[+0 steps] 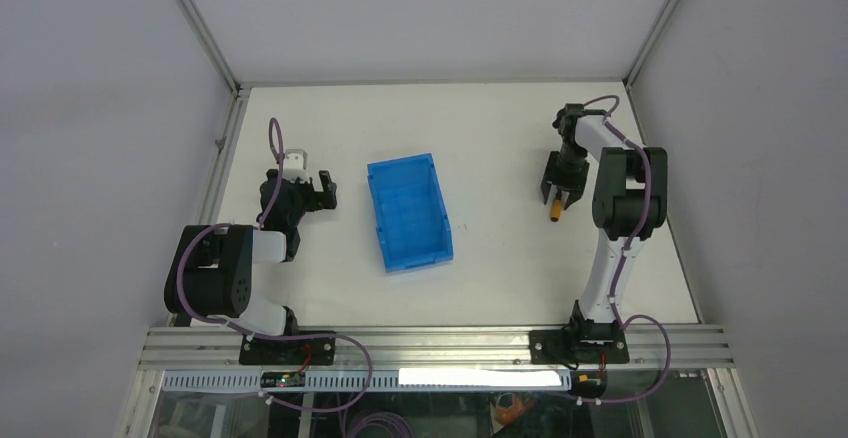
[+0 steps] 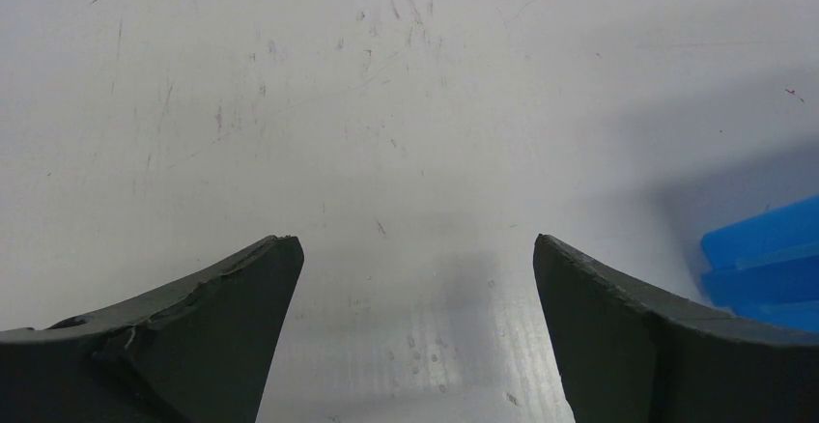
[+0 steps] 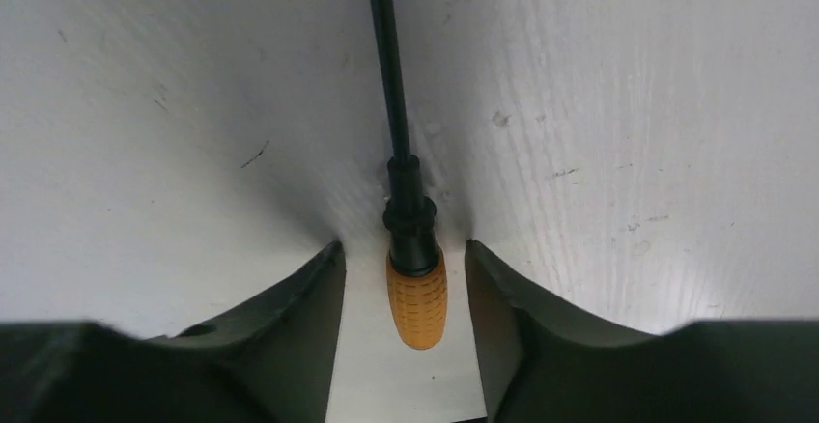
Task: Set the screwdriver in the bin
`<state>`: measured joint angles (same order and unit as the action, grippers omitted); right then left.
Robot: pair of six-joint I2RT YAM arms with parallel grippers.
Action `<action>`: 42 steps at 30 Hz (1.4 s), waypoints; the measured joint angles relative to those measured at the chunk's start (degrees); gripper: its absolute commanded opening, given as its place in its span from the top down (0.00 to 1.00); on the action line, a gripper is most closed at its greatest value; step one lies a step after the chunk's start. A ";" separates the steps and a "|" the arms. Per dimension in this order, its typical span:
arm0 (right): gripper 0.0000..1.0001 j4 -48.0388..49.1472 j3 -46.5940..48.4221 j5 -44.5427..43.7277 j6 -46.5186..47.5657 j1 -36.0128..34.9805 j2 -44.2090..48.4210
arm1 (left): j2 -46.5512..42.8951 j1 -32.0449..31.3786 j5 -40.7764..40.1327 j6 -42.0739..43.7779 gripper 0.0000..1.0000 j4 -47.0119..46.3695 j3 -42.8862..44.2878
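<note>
Jaws of the right gripper point(image 3: 404, 245) stood narrowly apart, flanking the orange handle of the screwdriver point(image 3: 416, 293) without touching it. It lay on the table point(image 1: 500, 148), well right of the bin point(image 1: 409, 211). Left of the bin, the left gripper point(image 2: 415, 241) gaped wide, empty.

The slim screwdriver point(image 3: 417, 293), with a short ribbed orange handle, black collar and thin dark shaft, lies flat on the white tabletop point(image 1: 500, 278) near its right edge. The rectangular bright blue plastic bin point(image 1: 410, 208) sits upright, open side up, near the tabletop's middle, slightly skewed.
</note>
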<state>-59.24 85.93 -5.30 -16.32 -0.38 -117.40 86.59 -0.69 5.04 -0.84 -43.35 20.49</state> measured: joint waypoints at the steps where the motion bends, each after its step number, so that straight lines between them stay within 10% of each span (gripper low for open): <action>1: 0.66 -0.04 -0.02 0.76 0.31 0.04 -0.17 | 0.00 0.00 0.00 0.00 0.01 0.02 0.00; 4: 1.00 0.94 -0.11 0.63 1.05 -0.04 -0.17 | 0.00 0.00 0.00 0.00 0.01 0.00 0.00; 29: 1.00 -28.06 26.62 -3.45 0.85 -7.45 9.33 | 0.00 0.00 0.02 0.00 0.01 0.00 0.00; 42: 1.00 -25.57 36.20 -0.72 -9.09 -39.56 5.27 | 0.00 0.00 0.00 0.00 0.01 0.00 0.00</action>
<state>-84.82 122.13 -6.02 -25.41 -39.94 -112.14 86.59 -0.69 5.04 -0.84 -43.35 20.49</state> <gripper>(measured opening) 0.177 0.990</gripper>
